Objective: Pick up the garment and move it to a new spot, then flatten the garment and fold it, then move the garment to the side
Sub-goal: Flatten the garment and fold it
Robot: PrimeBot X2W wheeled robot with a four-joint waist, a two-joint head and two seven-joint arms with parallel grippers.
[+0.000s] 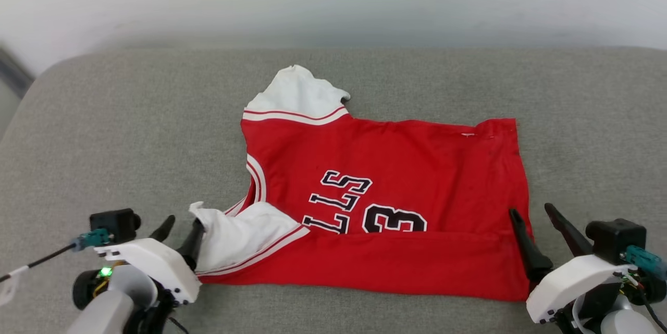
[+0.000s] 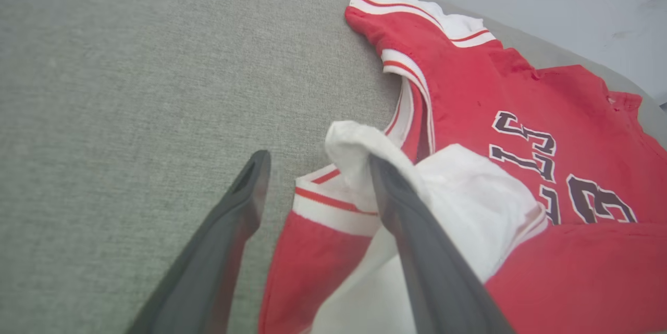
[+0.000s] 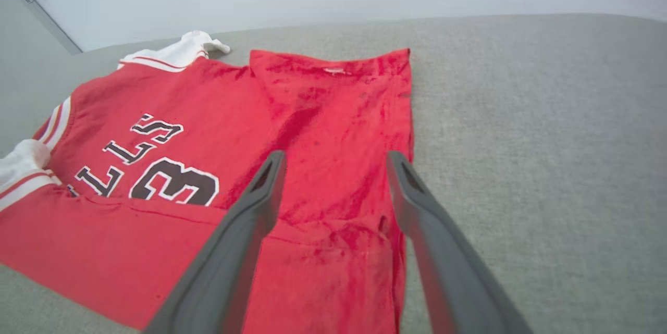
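Note:
The garment (image 1: 411, 167) is a red jersey with white sleeves, lying sideways on the grey cushion (image 1: 130, 131). Its near long edge is folded up over the lower part of the black-and-white lettering. My left gripper (image 1: 181, 230) stands open at the neck end; its right finger touches the bunched white sleeve (image 2: 469, 203), and nothing is pinched between the fingers. In the left wrist view the left gripper (image 2: 318, 162) straddles the striped sleeve trim. My right gripper (image 1: 531, 211) is open at the garment's hem end. There the right gripper (image 3: 336, 159) hovers over the red cloth (image 3: 323, 115), one finger over the hem edge.
A pale wall (image 1: 333, 0) rises behind the cushion's far edge. The cushion's rounded corner (image 1: 47, 73) is at the far left, beside a dark strip (image 1: 10, 71). Bare grey fabric (image 3: 547, 141) stretches left and right of the garment.

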